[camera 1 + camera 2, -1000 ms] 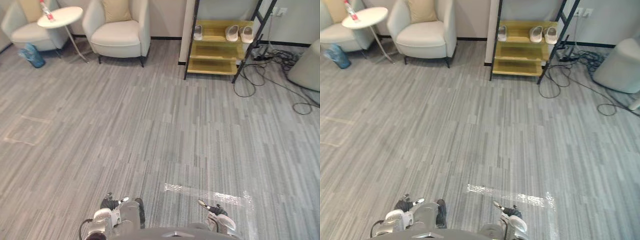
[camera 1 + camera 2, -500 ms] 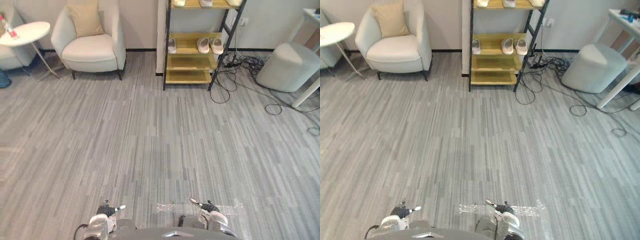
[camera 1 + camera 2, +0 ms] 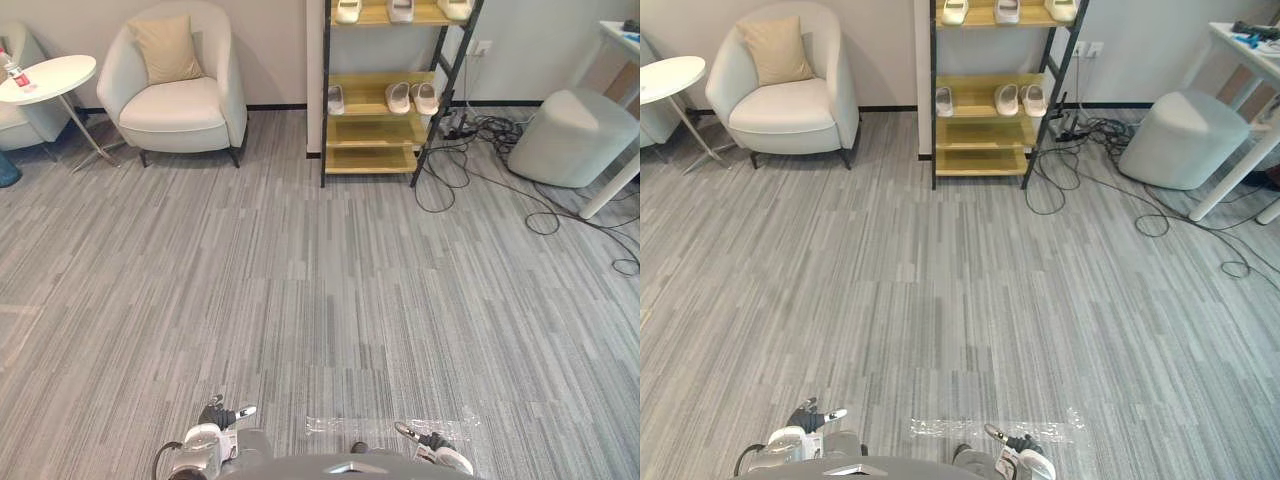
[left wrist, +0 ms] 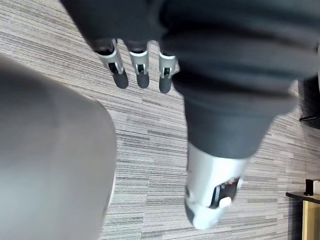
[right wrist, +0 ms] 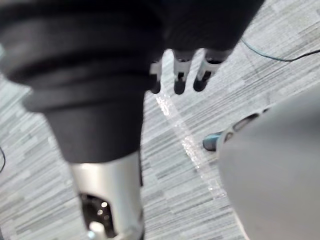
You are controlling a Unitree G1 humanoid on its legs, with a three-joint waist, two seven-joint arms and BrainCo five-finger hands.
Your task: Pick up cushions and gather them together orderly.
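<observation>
Looking out from the head camera, I have one tan cushion at about eleven o'clock, far across the grey floor. It leans upright against the back of a pale armchair, well apart from both arms. At ten o'clock from that chair stands a small round worktop carrying what looks like a bottle; it is too small for me to be sure. At twelve o'clock a dark-framed shelf rack with wooden boards stands against the wall, pale slippers lined up on its middle board. Loose cables trail over the floor at one o'clock, beside a grey pouf at two o'clock.

Close in, a shiny strip of tape lies on the floor at six o'clock. My left robot hand hangs at seven o'clock, its fingers straight, relaxed and holding nothing. My right robot hand sits at five o'clock, fingers likewise loose and empty above bare floor.
</observation>
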